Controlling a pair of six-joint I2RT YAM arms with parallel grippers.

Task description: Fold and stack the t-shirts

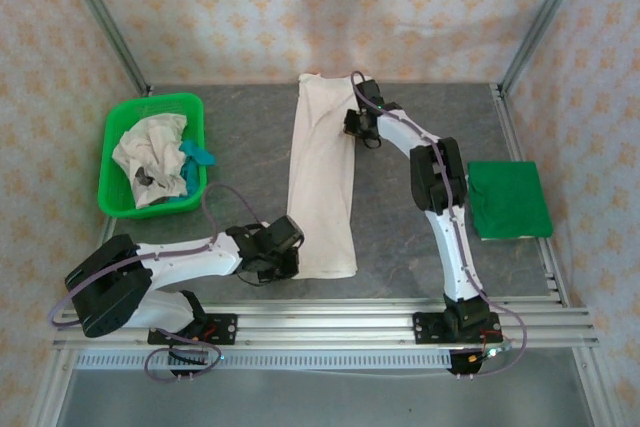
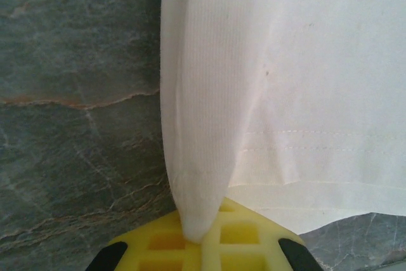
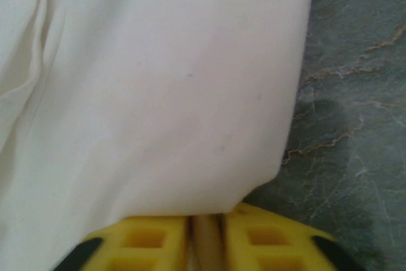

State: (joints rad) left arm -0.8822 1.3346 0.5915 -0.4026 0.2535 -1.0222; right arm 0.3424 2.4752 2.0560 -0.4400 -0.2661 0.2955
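Observation:
A cream t-shirt (image 1: 322,187) lies folded into a long narrow strip down the middle of the table. My left gripper (image 1: 293,247) is at its near left corner. In the left wrist view that gripper (image 2: 198,236) is shut on a raised fold of the t-shirt (image 2: 304,93), pinched between yellow pads (image 2: 254,236). My right gripper (image 1: 356,123) is at the strip's far right edge. In the right wrist view it (image 3: 206,239) is opening at the t-shirt's (image 3: 158,93) edge, with a narrow gap between its pads. A crumpled cream shirt (image 1: 148,152) with a dark print and a teal one (image 1: 197,155) lie in the basket.
The green plastic basket (image 1: 150,105) stands at the left of the grey marbled tabletop (image 1: 230,147). A folded green t-shirt lies at the right edge. Metal frame rails run along the table's near and right sides.

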